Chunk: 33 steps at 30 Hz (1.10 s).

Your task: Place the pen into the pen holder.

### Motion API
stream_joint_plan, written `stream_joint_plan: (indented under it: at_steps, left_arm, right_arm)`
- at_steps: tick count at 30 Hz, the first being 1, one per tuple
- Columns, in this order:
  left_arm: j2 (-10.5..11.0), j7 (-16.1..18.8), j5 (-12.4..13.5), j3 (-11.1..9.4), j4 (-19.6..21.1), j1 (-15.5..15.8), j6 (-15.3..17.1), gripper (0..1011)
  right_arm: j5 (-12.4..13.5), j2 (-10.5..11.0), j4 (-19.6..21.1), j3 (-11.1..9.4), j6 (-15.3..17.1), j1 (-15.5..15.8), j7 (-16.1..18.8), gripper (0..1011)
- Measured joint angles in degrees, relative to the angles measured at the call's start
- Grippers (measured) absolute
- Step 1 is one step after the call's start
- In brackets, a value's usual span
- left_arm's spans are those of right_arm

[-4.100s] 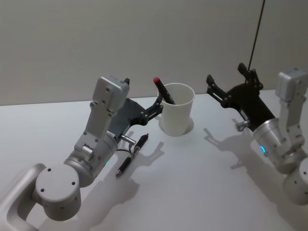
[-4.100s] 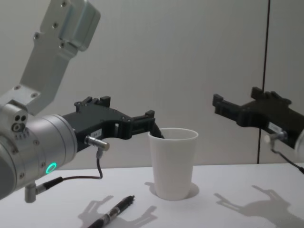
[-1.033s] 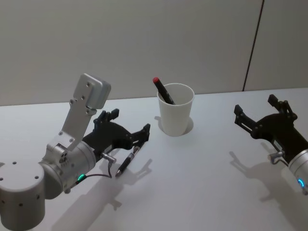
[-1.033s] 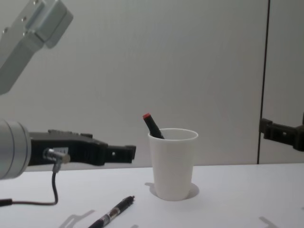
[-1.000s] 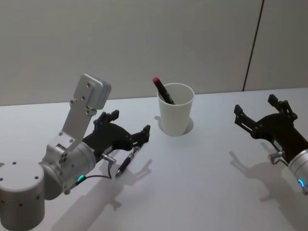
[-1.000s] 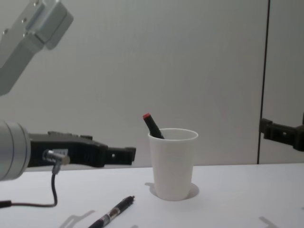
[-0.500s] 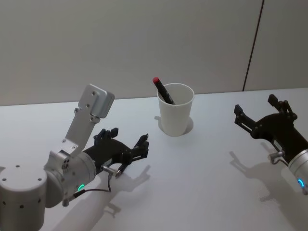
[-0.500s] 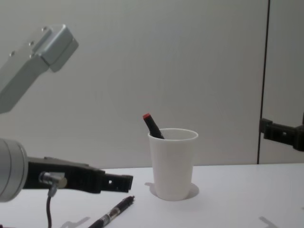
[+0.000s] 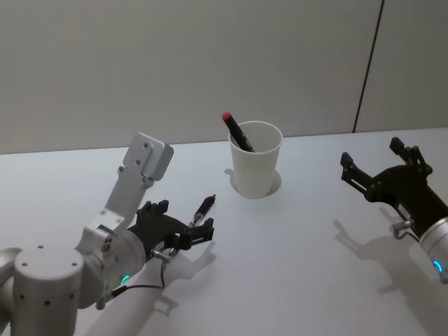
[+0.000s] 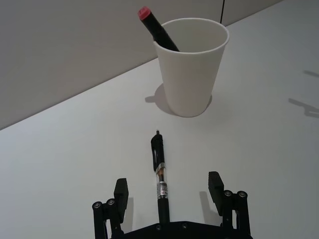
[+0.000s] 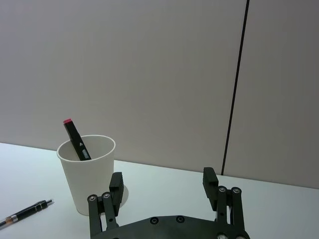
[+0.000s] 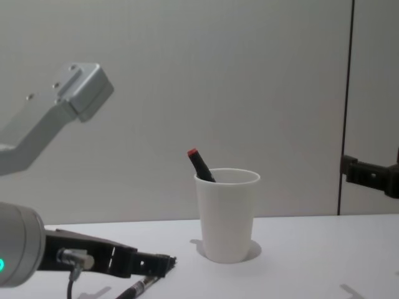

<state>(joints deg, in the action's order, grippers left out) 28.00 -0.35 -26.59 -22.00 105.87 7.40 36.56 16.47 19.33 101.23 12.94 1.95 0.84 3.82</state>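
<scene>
Straddling the pen (image 10: 160,172), left pincer (image 10: 168,183) spread; right pincer (image 11: 163,178) idle, spread

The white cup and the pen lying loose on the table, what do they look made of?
The pen holder looks like matte white paper: thin wall, rolled rim. The loose pen is probably plastic: a glossy black part, then a clear-looking barrel section.

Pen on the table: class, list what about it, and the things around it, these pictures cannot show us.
Pen: rear end hidden beneath the left gripper in the left wrist view; label print too small.
Red-capped marker: lower part hidden inside the paper cup, every view.
Right gripper: cut off by the chest view's right edge.
</scene>
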Motion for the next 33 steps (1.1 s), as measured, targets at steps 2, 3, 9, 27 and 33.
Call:
stream_joint_plan:
  at_steps: [2,3,9,27,33]
  left_arm:
    - [-0.41,0.38,0.48,-0.20,-0.35,0.09,0.39,1001]
    - [-0.54,0.45,0.57,-0.26,-0.47,0.13,0.46,1001]
    - [-1.63,1.26,1.74,-0.72,-1.44,0.48,1.21,1001]
    - [-3.58,1.08,3.54,-0.74,-3.92,2.06,3.78,1001]
    - [-3.98,0.95,3.12,-0.32,-4.61,2.36,4.43,1001]
  right_arm:
    - [0.00,0.00,0.00,0.00,0.00,0.00,0.00,1001]
    - [0.00,0.00,0.00,0.00,0.00,0.00,0.00,1001]
    - [0.00,0.00,0.00,0.00,0.00,0.00,0.00,1001]
    - [0.00,0.00,0.00,0.00,0.00,0.00,0.00,1001]
    - [0.00,0.00,0.00,0.00,0.00,0.00,0.00,1001]
